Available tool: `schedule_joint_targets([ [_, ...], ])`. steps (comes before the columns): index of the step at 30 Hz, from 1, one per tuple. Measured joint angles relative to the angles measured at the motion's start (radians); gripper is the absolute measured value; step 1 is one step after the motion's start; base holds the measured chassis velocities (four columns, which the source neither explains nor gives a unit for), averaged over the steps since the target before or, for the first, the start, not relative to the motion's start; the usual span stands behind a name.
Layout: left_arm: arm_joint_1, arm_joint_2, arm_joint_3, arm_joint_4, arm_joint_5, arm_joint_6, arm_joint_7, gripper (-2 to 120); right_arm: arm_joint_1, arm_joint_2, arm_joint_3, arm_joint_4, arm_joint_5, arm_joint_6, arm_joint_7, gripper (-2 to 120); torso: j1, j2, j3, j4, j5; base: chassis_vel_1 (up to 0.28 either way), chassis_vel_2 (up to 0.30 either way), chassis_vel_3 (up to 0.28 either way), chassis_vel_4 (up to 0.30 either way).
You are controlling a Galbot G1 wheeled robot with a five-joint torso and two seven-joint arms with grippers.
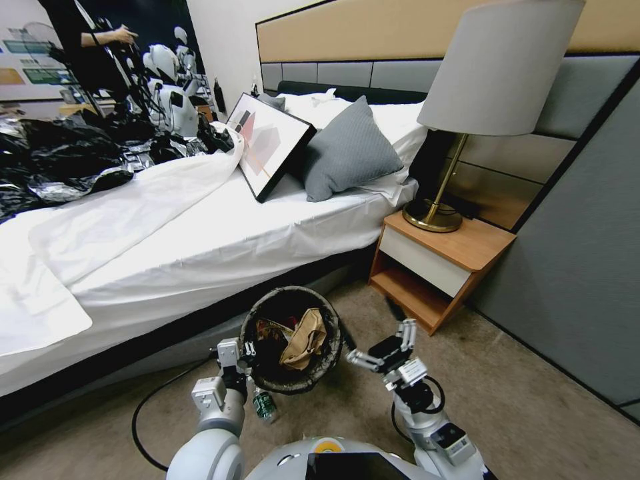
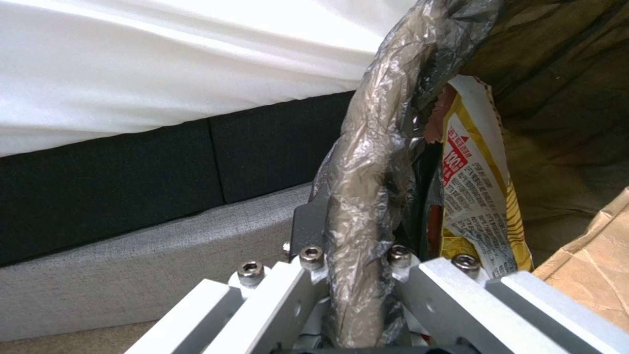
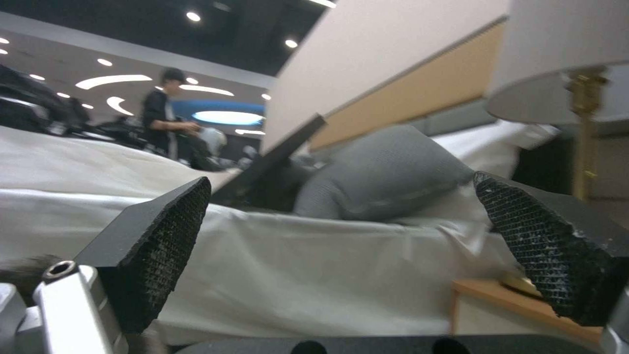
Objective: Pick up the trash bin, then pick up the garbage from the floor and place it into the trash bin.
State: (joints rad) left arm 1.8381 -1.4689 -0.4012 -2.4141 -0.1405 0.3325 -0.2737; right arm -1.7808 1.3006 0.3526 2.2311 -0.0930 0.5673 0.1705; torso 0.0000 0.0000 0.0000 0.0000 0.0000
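The trash bin (image 1: 267, 320), lined with a dark bag, is in front of me beside the bed. My left gripper (image 1: 247, 351) is shut on its left rim; in the left wrist view the fingers clamp the bag-wrapped rim (image 2: 363, 196). Garbage lies inside: a brown paper bag (image 1: 305, 339) and a yellow-and-red wrapper (image 2: 473, 196). A small green-labelled bottle (image 1: 265, 405) lies on the carpet floor (image 1: 533, 413) just below the bin's near edge. Right of the bin, my right gripper (image 1: 385, 345) is open with nothing between its pads (image 3: 167, 246).
The bed (image 1: 200, 240) with white sheets runs along the left and back, its dark base close behind the bin. A wooden nightstand (image 1: 440, 263) with a lamp (image 1: 493, 73) stands at the right. A black cable (image 1: 141, 413) loops on the floor at my left.
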Motion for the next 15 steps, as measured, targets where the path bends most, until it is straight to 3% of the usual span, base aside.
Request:
schedule_joint_targets([
  [15,0.004,0.002,0.012,-0.005,0.008,-0.002,0.000,0,0.000,0.023,0.008,-0.058,0.006,0.000,0.044,100,0.000,0.000,0.000,0.0000,0.0000,0.000,0.000,0.000,0.000],
])
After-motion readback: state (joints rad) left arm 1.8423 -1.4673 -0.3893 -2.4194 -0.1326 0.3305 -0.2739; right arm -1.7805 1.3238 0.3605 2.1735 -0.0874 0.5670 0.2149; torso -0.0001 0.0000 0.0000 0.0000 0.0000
